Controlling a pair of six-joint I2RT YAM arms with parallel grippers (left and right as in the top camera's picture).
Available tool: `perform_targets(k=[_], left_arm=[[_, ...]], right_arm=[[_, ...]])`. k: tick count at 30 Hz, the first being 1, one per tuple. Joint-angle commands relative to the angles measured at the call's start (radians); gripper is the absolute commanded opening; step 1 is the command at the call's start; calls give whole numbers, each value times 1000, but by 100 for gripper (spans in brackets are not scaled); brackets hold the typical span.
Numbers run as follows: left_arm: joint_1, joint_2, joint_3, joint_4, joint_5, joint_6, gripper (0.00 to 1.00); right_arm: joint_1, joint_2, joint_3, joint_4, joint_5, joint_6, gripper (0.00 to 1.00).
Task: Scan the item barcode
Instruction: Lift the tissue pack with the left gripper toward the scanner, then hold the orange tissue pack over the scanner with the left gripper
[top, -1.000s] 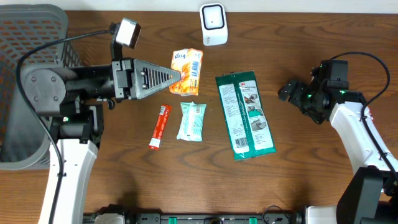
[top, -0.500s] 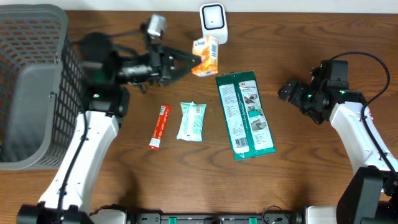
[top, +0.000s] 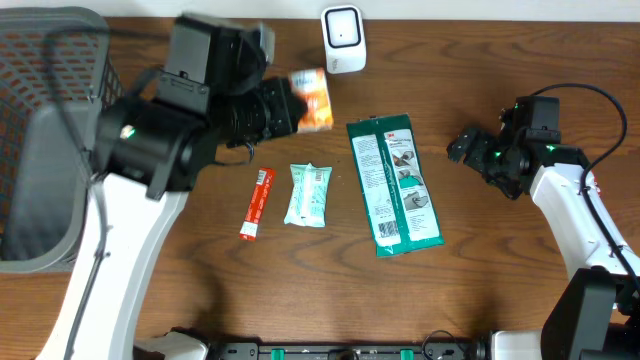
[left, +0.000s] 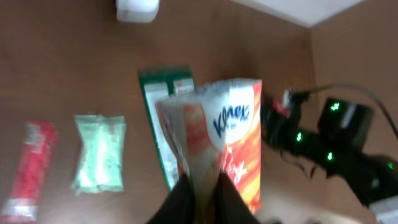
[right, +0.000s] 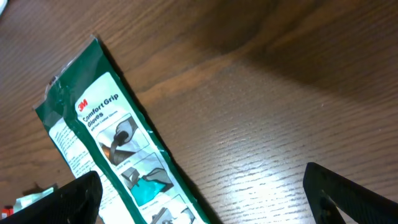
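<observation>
Brown wooden tabletop (top: 480, 260) is lying under everything, and you are working the presenting step: your left gripper (left: 202, 186) is pinching shut on the lower edge of the orange-and-white Kleenex tissue pack (left: 230, 130), which is standing up out of the jaws, clear of the wood. Ahead of those jaws and off to one side, the small white barcode scanner (left: 137, 7) is sitting. Your right gripper (right: 205, 193) is gaping wide and holding nothing, with the long green glove packet (right: 118, 143) lying ahead of it. Next, I judge, you are needing to turn the pack's barcode toward the scanner; which face carries it I cannot tell.
</observation>
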Motion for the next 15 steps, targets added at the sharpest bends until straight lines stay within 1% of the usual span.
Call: perform_targets(k=[1,3,4,7,9,13,15], left_arm=[[-70,135,297,-131,-361,190,7],[-98,232,412,-153,-459,251,7],[-106,265,429,-142,-496,278,7],[-123,379,431,-50,-657,366,7],[-124,451,431,23,-713,433,7],[-124,557,431,155,-726,569,7],[-124,620,431,248,-726,624,7]], right_arm=[[-7,-11,1,2,-3,-8,99],[-7,-11,1,3,-3,-8,99],[-7,-11,1,2,-3,-8,99],[-7,-11,1,2,-3,-8,99],[-7,-11,1,3,-4,-8,99],[-7,-11,1,2,-3,-8,99],[-7,-11,1,2,-3,-8,99]])
